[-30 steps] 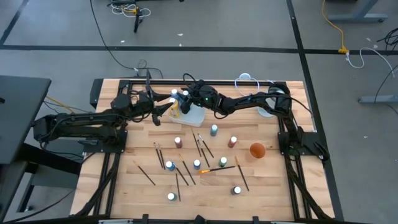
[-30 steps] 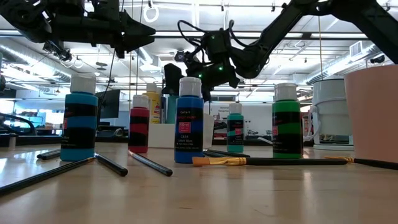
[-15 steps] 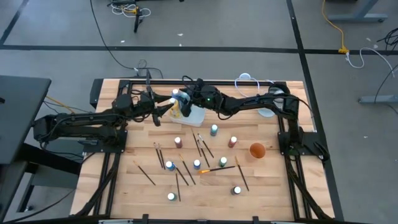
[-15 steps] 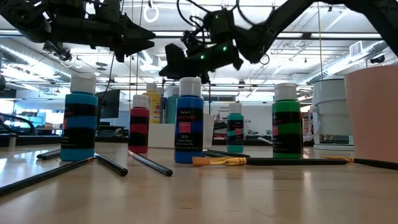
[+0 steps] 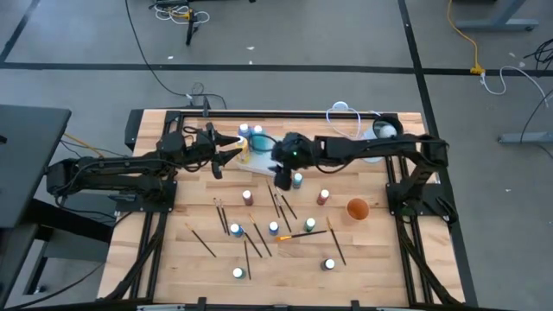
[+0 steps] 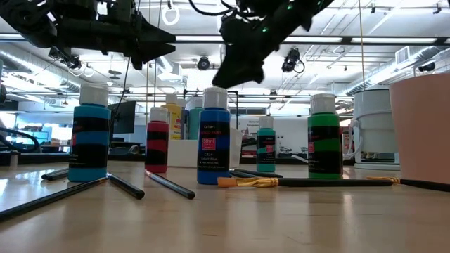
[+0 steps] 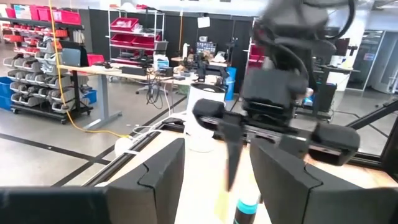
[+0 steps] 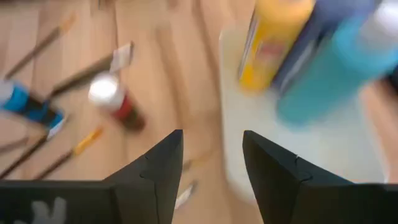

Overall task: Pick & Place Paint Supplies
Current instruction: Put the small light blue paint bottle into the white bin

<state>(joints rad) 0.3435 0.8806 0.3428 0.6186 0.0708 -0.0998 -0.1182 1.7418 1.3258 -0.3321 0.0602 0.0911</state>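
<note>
A white tray (image 5: 262,154) at the table's far middle holds a yellow bottle (image 8: 273,37), a blue one (image 8: 323,43) and a teal one (image 8: 336,81), all standing on its floor. More white-capped bottles stand upright on the wood, among them a red-brown one (image 5: 247,197), a teal one (image 5: 297,180) and a blue one (image 6: 214,137). Thin dark brushes (image 5: 253,240) and an orange-handled brush (image 5: 294,235) lie flat among them. My right gripper (image 5: 282,177) hangs open above the table just near of the tray, pointing slantwise down. My left gripper (image 5: 232,149) waits open and level at the tray's left.
An orange cup (image 5: 358,208) stands at the right. A white round container (image 5: 380,130) with a cable sits at the far right corner. Black frame rails (image 5: 151,233) run along the table's left and right sides. Bare wood lies along the near edge.
My right gripper has drawn back from over the tray toward the table's near edge and now tips slantwise downward. It stays open with nothing in it. The bottles in the tray keep their places.
</note>
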